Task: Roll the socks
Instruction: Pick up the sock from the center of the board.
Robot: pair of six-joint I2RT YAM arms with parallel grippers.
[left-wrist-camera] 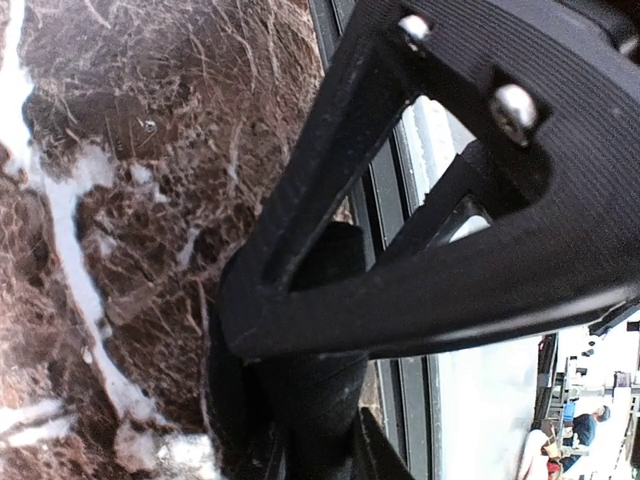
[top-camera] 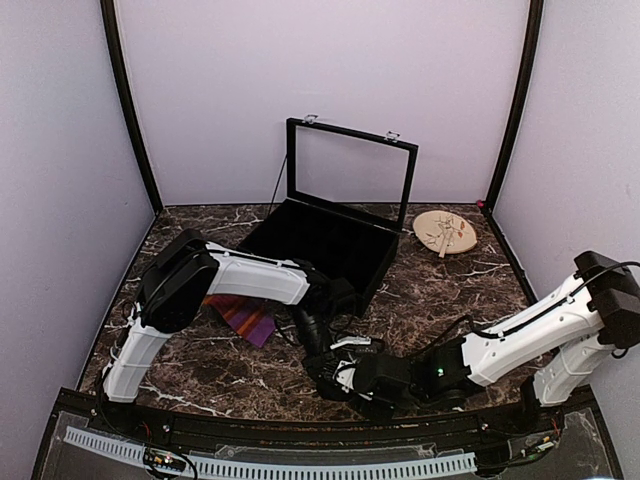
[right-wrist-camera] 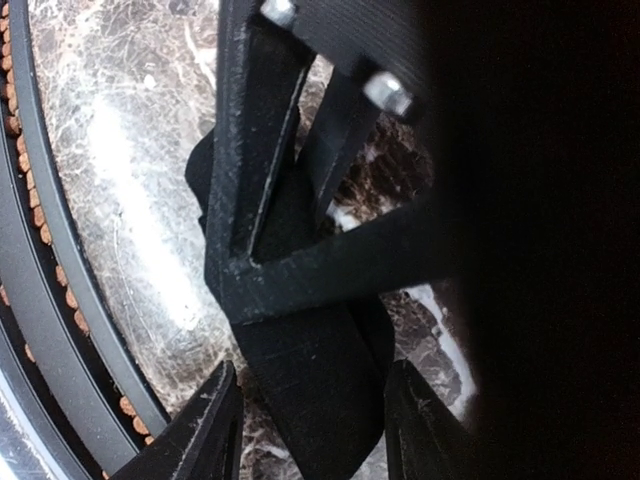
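Note:
The black sock (left-wrist-camera: 325, 395) is bunched on the marble near the table's front edge, where both grippers meet (top-camera: 338, 370). My left gripper (left-wrist-camera: 320, 455) is shut on it, fabric filling the gap between its fingertips; in the top view it (top-camera: 325, 362) sits at centre front. My right gripper (right-wrist-camera: 310, 430) is open, its fingertips (right-wrist-camera: 200, 435) standing apart on either side of the dark bundle (right-wrist-camera: 375, 335) and the left gripper's finger. From above it (top-camera: 352, 385) is just right of the left one. The striped purple, orange and red sock (top-camera: 243, 318) lies flat under the left arm.
An open black case (top-camera: 300, 235) with a raised glass lid stands at the back centre. A round wooden disc (top-camera: 445, 232) lies at the back right. The table's front rail (top-camera: 320, 440) runs just in front of the grippers.

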